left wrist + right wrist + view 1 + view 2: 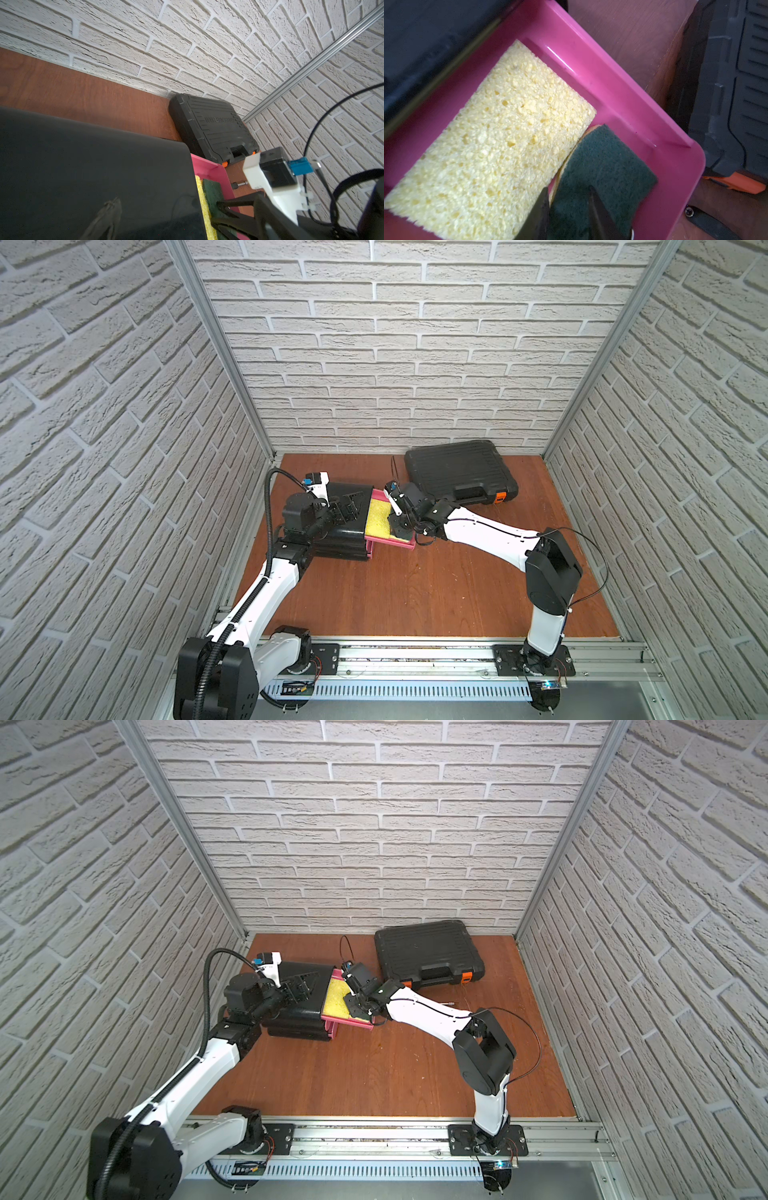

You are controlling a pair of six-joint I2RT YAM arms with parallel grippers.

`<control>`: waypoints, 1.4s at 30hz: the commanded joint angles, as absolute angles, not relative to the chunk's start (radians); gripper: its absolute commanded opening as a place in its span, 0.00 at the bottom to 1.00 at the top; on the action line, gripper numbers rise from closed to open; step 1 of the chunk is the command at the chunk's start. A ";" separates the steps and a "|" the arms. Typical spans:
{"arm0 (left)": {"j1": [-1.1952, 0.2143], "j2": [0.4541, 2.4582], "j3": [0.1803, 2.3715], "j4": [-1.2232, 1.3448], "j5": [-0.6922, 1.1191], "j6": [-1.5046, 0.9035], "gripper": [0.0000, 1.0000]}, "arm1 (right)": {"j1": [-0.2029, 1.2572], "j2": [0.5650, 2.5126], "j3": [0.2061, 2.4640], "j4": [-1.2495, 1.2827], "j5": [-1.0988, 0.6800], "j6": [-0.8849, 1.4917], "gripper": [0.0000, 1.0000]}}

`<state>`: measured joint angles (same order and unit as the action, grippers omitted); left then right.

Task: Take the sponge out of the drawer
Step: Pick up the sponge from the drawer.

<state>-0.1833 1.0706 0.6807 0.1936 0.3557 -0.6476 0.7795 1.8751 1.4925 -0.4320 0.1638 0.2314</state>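
A pink drawer (400,544) (354,1024) (623,93) (209,168) stands pulled out of a black cabinet (345,539) (299,1025) (93,166). In it lies a large yellow sponge (377,516) (336,999) (500,135). Beside that, a smaller green-backed sponge (602,162) (212,191) is tipped up on edge. My right gripper (398,524) (355,1006) (568,188) (216,214) reaches into the drawer and is closing on the green-backed sponge, one finger on each face. My left gripper (347,508) (301,986) lies open over the cabinet's top, holding nothing.
A black tool case (459,472) (428,952) (212,126) (737,83) with orange latches lies at the back, close behind the drawer. A small metal bit (240,184) (449,1002) lies on the wooden table between them. Brick walls enclose three sides.
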 commanded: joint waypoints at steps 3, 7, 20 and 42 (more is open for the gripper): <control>-0.173 1.084 0.657 0.193 0.348 -0.643 0.98 | 0.790 1.899 1.516 -0.428 0.202 0.237 0.20; -0.171 1.081 0.657 0.195 0.347 -0.644 0.98 | 0.797 1.911 1.528 -0.431 0.190 0.235 0.09; -0.170 1.057 0.658 0.193 0.355 -0.649 0.98 | 0.806 1.803 1.481 -0.364 0.178 0.199 0.03; -0.174 1.036 0.737 0.134 0.430 -0.673 0.96 | 0.797 1.645 1.386 -0.245 0.192 -0.025 0.03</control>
<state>-0.1768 1.0496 0.7017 0.1234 0.4046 -0.6613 0.7963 1.7020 1.3975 -0.2829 0.1432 0.0158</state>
